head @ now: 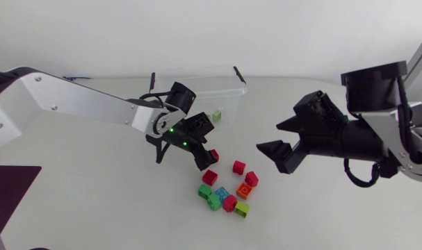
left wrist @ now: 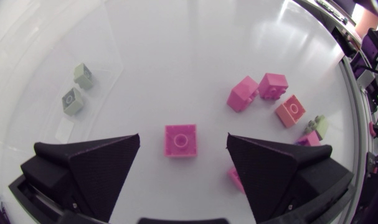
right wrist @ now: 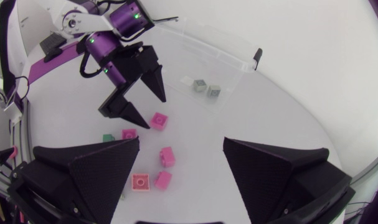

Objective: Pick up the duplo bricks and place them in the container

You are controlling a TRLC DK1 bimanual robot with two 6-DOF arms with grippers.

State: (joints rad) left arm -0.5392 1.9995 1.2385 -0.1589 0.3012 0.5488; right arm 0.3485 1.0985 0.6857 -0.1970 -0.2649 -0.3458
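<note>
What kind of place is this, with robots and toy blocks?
Probably a robot test lab: a left arm and a right arm over a plain white table, with duplo bricks and a clear container.

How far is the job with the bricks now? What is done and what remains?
Done: two pale green bricks lie in the clear container. In hand: nothing is gripped yet; the left gripper is open with one red brick between its fingers. The right gripper is open and empty. Left: that brick and the cluster of about nine bricks on the table.
</note>
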